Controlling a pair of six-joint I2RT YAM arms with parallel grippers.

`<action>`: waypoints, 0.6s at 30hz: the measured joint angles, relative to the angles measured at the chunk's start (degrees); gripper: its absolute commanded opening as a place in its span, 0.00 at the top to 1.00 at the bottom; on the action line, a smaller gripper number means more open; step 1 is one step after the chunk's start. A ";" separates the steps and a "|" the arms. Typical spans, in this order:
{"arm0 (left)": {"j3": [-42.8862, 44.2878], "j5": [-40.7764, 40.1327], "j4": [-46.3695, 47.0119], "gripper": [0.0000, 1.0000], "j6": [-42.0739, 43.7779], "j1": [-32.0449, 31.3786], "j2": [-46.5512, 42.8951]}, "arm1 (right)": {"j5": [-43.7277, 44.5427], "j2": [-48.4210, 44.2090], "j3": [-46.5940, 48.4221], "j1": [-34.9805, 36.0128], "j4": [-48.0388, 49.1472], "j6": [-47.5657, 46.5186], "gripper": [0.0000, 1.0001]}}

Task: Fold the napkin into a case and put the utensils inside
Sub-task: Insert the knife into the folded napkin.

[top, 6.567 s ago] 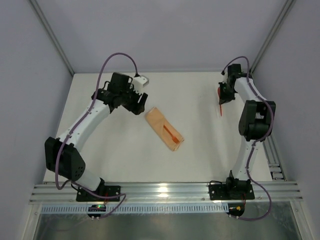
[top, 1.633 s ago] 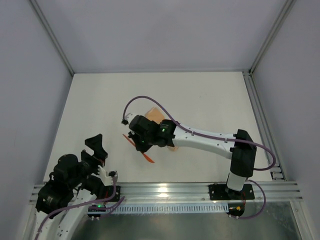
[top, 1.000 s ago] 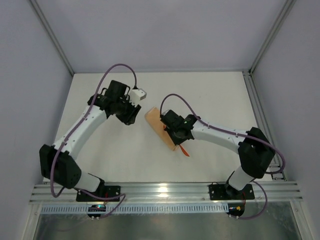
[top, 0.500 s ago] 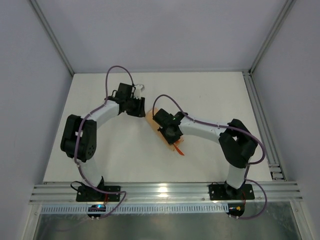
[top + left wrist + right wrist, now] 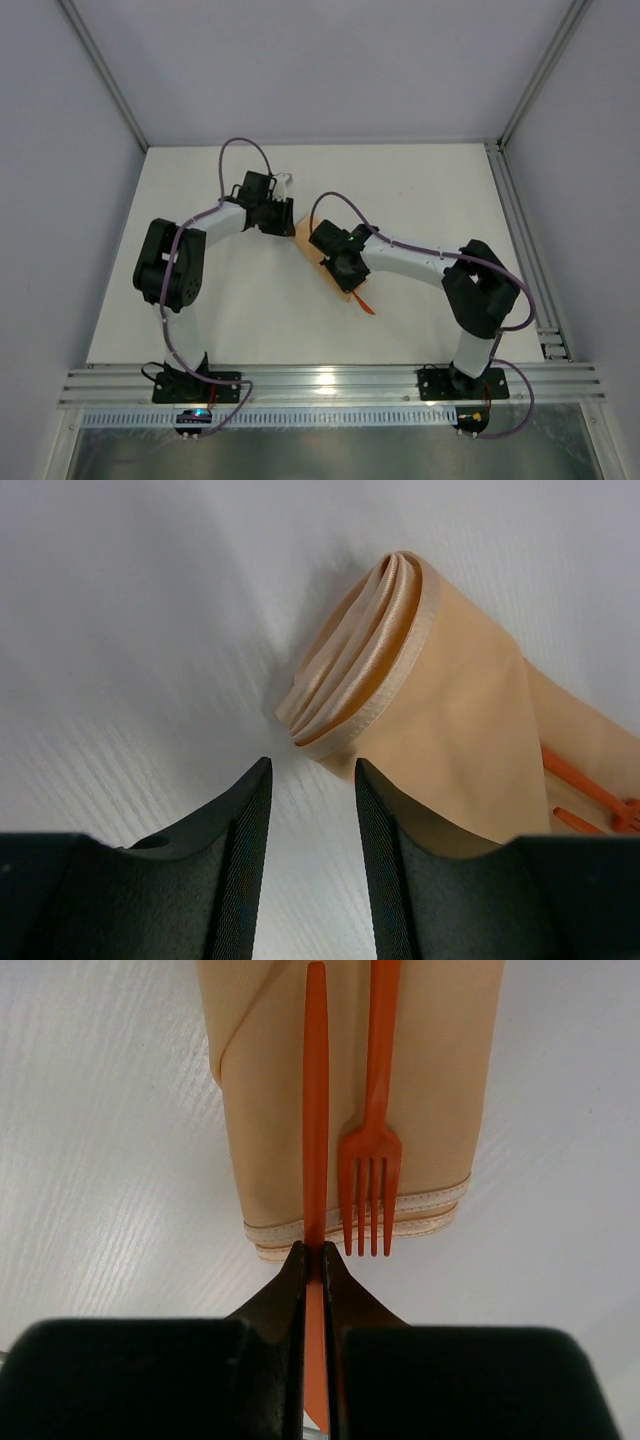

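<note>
White table (image 5: 200, 300) surrounds the folded case (image 5: 440, 1080). Just ahead of the right gripper (image 5: 312, 1252), a knife (image 5: 316, 1110), pinched tight, lies along it beside the fork (image 5: 372, 1150), possibly tucked in. The left gripper (image 5: 312, 770), half-spread and empty, faces its layered end.

White table (image 5: 420, 190) inside grey walls (image 5: 300, 70), aluminium rail (image 5: 330, 378) along near edge

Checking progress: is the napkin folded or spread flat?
Folded: the napkin is a narrow rectangle with layers stacked at its end.
</note>
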 measured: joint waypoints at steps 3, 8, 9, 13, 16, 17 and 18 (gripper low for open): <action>0.00 -0.02 0.15 0.60 0.26 -0.39 0.02 | 0.02 0.02 -0.20 0.00 -0.59 0.09 0.97; 0.00 0.00 0.87 0.60 0.46 -0.81 0.94 | 0.52 0.83 0.31 0.00 -1.25 -0.22 0.97; 0.02 -0.02 1.01 0.60 0.52 -0.83 1.42 | 0.63 1.44 0.94 0.00 -1.55 -0.39 0.97; 0.15 -0.02 1.60 0.64 1.05 -0.83 2.40 | 0.81 5.01 5.68 0.00 -2.51 -1.38 0.97; 0.15 0.04 1.75 0.66 1.40 -0.83 2.49 | 0.63 7.96 9.73 0.00 -2.84 -2.16 0.97; 0.15 0.07 1.75 0.67 1.51 -0.83 2.49 | 0.59 9.05 11.15 0.00 -3.37 -2.38 0.97; 0.15 0.04 1.75 0.68 1.53 -0.83 2.51 | 0.57 10.08 12.31 -0.02 -3.61 -2.62 0.97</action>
